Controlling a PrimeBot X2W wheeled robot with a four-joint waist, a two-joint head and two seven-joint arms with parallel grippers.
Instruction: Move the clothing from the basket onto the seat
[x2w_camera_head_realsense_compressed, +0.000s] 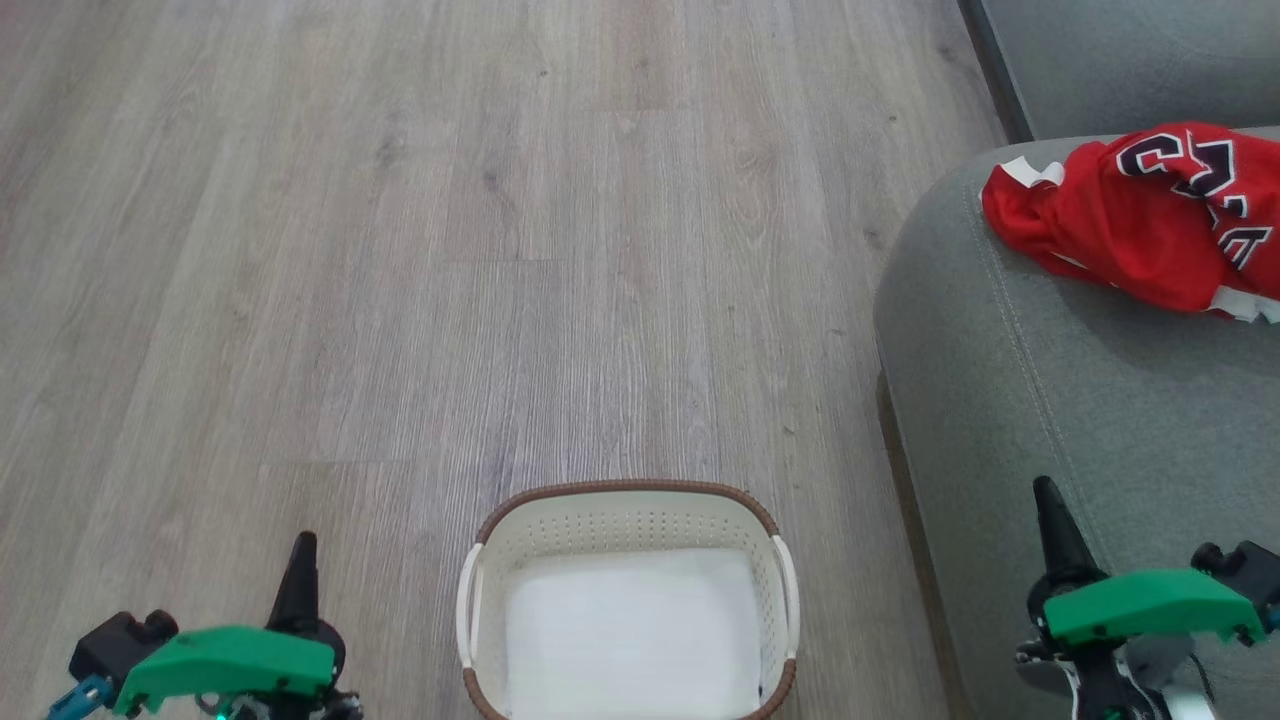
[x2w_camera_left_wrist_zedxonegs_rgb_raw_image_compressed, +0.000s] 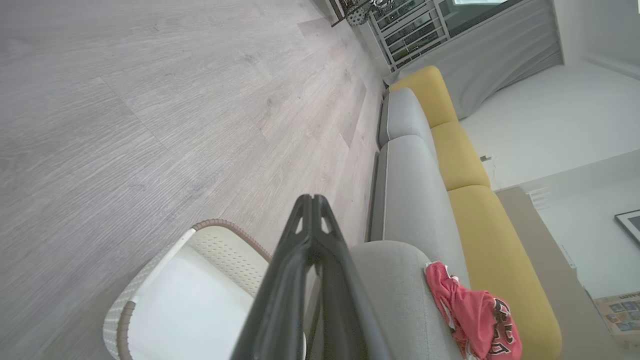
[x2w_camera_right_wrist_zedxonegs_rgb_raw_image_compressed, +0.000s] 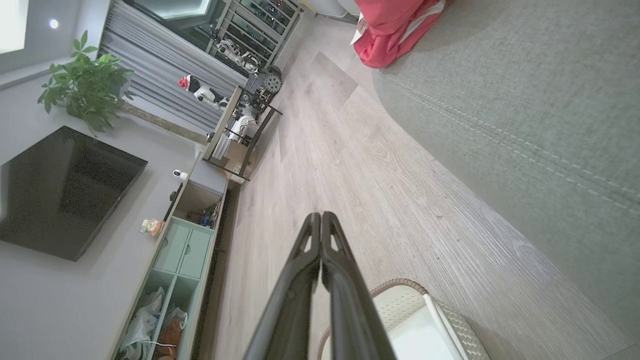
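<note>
The cream perforated basket (x2w_camera_head_realsense_compressed: 630, 530) with a brown rim stands on the floor at the bottom centre, its white bottom bare. Red clothing (x2w_camera_head_realsense_compressed: 1150, 215) with black-and-white numbers lies bunched on the grey-green seat (x2w_camera_head_realsense_compressed: 1050, 400) at the upper right. My left gripper (x2w_camera_head_realsense_compressed: 302, 545) hangs shut and empty left of the basket. My right gripper (x2w_camera_head_realsense_compressed: 1045, 492) is shut and empty over the seat's near edge. The left wrist view has the basket (x2w_camera_left_wrist_zedxonegs_rgb_raw_image_compressed: 220, 245), seat (x2w_camera_left_wrist_zedxonegs_rgb_raw_image_compressed: 395, 285) and clothing (x2w_camera_left_wrist_zedxonegs_rgb_raw_image_compressed: 475, 312); the right wrist view has the clothing (x2w_camera_right_wrist_zedxonegs_rgb_raw_image_compressed: 395, 30), seat (x2w_camera_right_wrist_zedxonegs_rgb_raw_image_compressed: 525, 100) and basket (x2w_camera_right_wrist_zedxonegs_rgb_raw_image_compressed: 440, 320).
Pale wood-look floor (x2w_camera_head_realsense_compressed: 450, 250) stretches ahead and to the left. A second grey cushion (x2w_camera_head_realsense_compressed: 1130, 60) sits beyond the seat. Yellow sofa backrests (x2w_camera_left_wrist_zedxonegs_rgb_raw_image_compressed: 465, 160) line the wall. A TV (x2w_camera_right_wrist_zedxonegs_rgb_raw_image_compressed: 60, 190), a green cabinet (x2w_camera_right_wrist_zedxonegs_rgb_raw_image_compressed: 180, 260) and a metal shelf (x2w_camera_right_wrist_zedxonegs_rgb_raw_image_compressed: 250, 115) stand across the room.
</note>
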